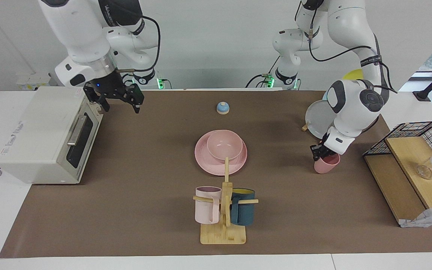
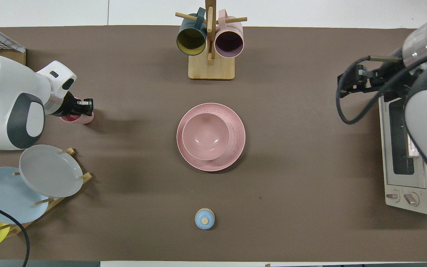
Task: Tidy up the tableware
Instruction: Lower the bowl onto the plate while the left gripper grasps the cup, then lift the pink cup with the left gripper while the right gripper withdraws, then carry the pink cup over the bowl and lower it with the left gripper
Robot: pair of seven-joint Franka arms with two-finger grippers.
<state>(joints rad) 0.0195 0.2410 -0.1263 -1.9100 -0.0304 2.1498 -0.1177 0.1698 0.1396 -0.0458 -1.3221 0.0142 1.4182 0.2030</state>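
The pink bowl point(image 1: 224, 146) sits inside the pink plate point(image 1: 208, 165) at the middle of the worktop point(image 1: 144, 210), so this part of the tidying looks done. The bowl lies a little off the plate's centre, toward the left arm's side. What is left, I judge, is the pink cup point(image 1: 326, 164): it stands apart from the other two, toward the left arm's end of the worktop, just beside the rack with the grey plate point(image 2: 50, 170).

The left pincer point(image 1: 318, 152) is down at the cup's rim and closed on its wall, one finger seeming to be inside the cup. So the cup is gripped but, as far as I can see, not lifted; its base looks to rest on the worktop. The next step is probably to carry it to the bowl.

The cup stands nearly upright with its mouth up, its long axis close to vertical and perhaps leaning slightly. The bowl and plate also open upward and lie flat.

The right pincer point(image 1: 119, 100) hangs wide and empty over the edge of the worktop near the toaster oven point(image 1: 47, 135); this arm is still moving away.
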